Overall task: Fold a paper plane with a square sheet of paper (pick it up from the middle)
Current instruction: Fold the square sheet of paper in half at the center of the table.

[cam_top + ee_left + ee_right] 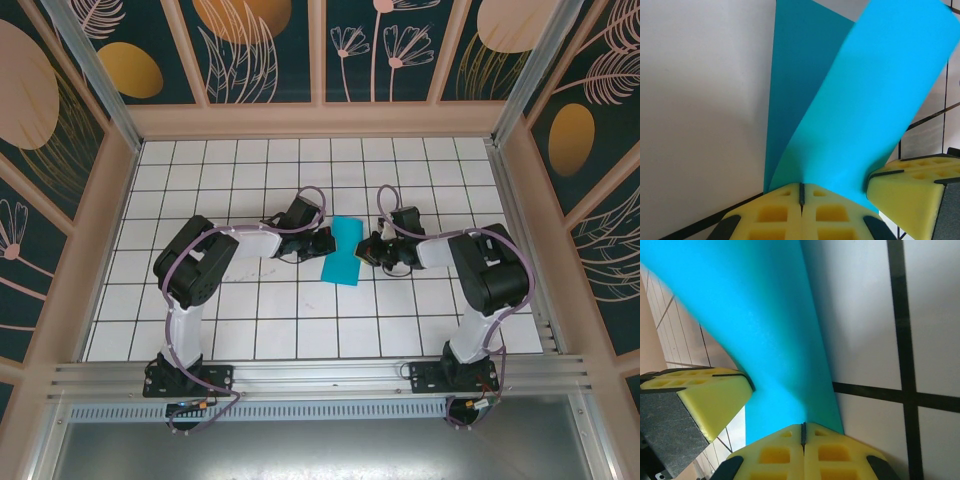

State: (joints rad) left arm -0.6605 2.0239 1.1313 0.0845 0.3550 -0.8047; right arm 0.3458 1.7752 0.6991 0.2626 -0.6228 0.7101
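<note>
- Sheet of paper [343,251]: teal, bent over on itself into a narrow band at the middle of the worktop [250,320], strung between my two pincers. I cannot tell whether its lower edge touches the tiles.
- Left pincer [801,194]: jaws together, clamped on one edge of the sheet. Two layers fan away from the seam, one darker and one brighter.
- Right pincer [803,432]: jaws together, clamped on the opposite edge. The paper rises from the seam in one smooth curve.
- The two pincers sit close together, each one's yellow pads just beside the other's across the paper.
- Risk, tear: the paper is thin and pinched hard at two points. Pulling apart, or twisting one wrist against the other, would likely rip it at a pinch.
- Risk, slip: each grip looks to take only a sliver of the edge. A quick swing could pull the sheet free on one side and let it flop.
- Risk, crooked crease: the layers splay at my left pinch and do not lie edge on edge. Pressing down now would probably set the fold off line and give a lopsided plane.
- Risk, knock: with the pads this near each other, closing in further could bump them together and jolt the paper out of line.
</note>
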